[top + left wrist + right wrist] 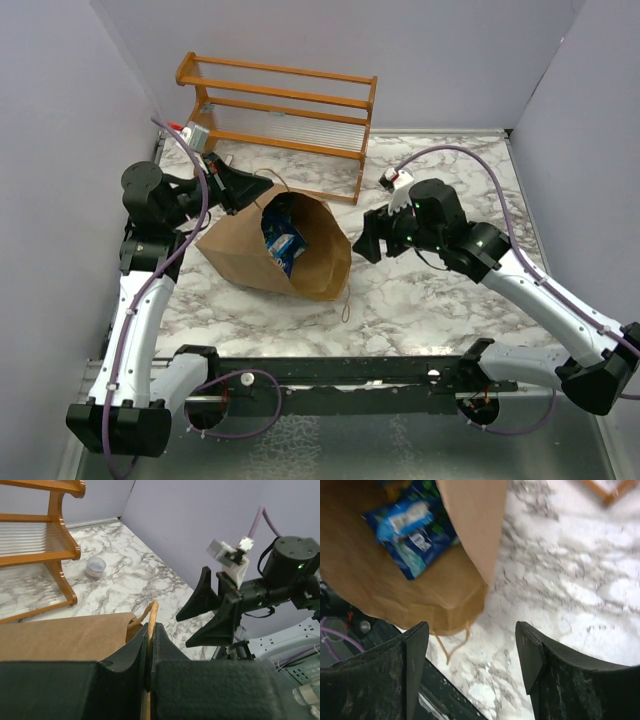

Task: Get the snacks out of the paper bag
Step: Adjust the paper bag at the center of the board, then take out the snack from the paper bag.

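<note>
The brown paper bag (240, 250) lies on its side mid-table, its mouth open toward the right. Blue snack packets (283, 240) lie inside it. My left gripper (243, 190) is at the bag's upper rim, shut on its twisted paper handle (153, 611); in the left wrist view the fingers (151, 629) pinch the handle. My right gripper (368, 240) is open and empty just right of the bag's mouth. In the right wrist view its open jaws (472, 650) hover over marble beside the bag (385, 580), with a blue packet (412, 530) inside and the loose handle loop (451, 645) hanging.
A wooden rack (280, 105) stands at the back of the marble table (440, 310). A small clear cup (95, 567) sits on the table beside the rack's end. Grey walls close off the left, back and right sides.
</note>
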